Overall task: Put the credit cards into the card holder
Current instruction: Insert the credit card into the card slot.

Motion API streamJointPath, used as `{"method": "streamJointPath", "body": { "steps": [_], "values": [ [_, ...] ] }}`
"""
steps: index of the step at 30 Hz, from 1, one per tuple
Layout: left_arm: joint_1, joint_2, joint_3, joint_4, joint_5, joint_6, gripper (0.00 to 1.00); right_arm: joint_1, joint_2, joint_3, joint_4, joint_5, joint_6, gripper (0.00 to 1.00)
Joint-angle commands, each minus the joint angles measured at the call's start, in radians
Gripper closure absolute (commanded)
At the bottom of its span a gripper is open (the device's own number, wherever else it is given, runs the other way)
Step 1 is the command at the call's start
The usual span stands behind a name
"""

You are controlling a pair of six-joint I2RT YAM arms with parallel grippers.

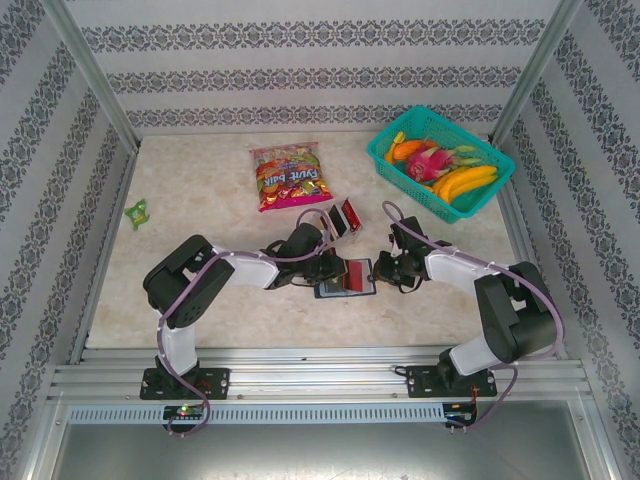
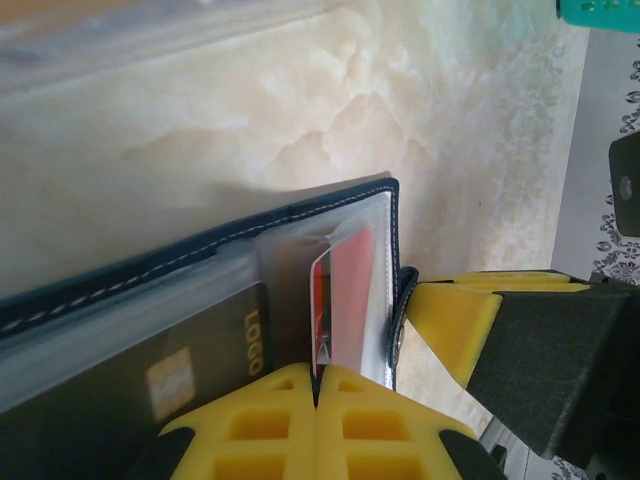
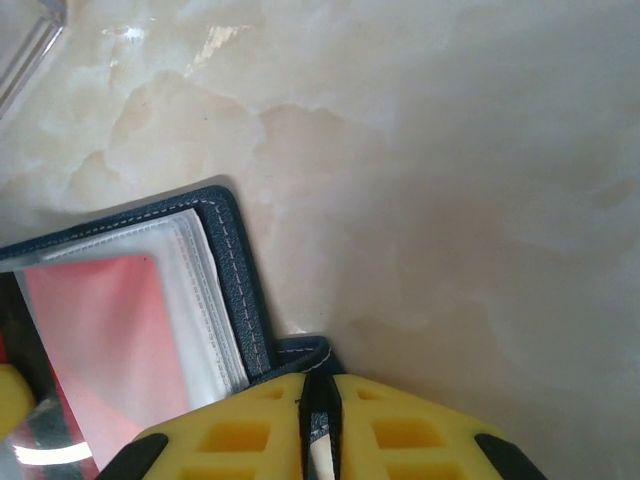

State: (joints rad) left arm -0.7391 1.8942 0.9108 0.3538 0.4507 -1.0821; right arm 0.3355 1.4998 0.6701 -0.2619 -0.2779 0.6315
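The navy card holder (image 1: 322,292) lies open on the table between the two arms. In the left wrist view my left gripper (image 2: 316,385) is shut on the edge of a red credit card (image 2: 345,290) that stands partly inside a clear sleeve of the card holder (image 2: 150,268). A black card marked LOGO (image 2: 200,370) sits in the sleeve beside it. My right gripper (image 3: 318,388) is part open around the holder's clasp tab (image 3: 305,352) at the right edge of the card holder (image 3: 235,260). More credit cards (image 1: 342,218), red and black among them, stand in a clear box just beyond the holder.
A colourful snack bag (image 1: 288,176) lies at the back centre. A teal basket (image 1: 392,163) of toy fruit stands at the back right. A small green wrapper (image 1: 137,211) rests near the left wall. Patterned walls close in the table.
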Motion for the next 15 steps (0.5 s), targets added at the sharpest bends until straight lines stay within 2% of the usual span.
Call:
{"method": "streamJointPath", "body": {
  "steps": [1,10,15],
  "values": [
    [-0.034,0.036,0.003,0.026,-0.01,-0.018,0.97,0.005,0.026,-0.043,-0.02,-0.053,0.008,0.82],
    [-0.058,0.053,0.017,0.06,-0.026,-0.097,0.8,0.005,0.015,-0.052,-0.021,-0.067,0.012,0.82],
    [-0.083,0.052,0.071,-0.017,-0.042,-0.085,0.69,0.005,0.014,-0.06,-0.019,-0.076,0.011,0.85]
  ]
}}
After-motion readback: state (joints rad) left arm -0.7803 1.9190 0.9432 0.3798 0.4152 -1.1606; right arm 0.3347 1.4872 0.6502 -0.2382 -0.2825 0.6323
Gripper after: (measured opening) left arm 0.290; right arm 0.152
